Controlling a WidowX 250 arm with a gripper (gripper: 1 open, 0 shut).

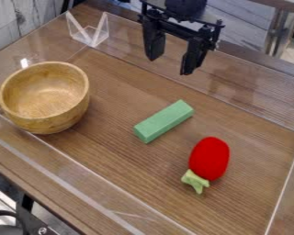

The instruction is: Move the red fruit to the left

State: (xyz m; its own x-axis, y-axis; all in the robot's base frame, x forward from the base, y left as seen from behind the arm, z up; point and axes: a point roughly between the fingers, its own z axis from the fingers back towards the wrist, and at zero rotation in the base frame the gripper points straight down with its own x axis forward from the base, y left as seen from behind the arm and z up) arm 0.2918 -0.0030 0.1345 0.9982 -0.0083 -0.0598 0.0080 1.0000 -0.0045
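Tool [172, 57] hanging wide open, holding nothing, well apart from red fruit [209, 157], which is lying on surface [100, 156] near green block [163, 120].

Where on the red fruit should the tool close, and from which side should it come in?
Grip the red fruit across its rounded red body, not the thin green leafy end pointing toward the camera. Come straight down from above: it lies flat on the table, clear of the green block, and the open tool already points down.
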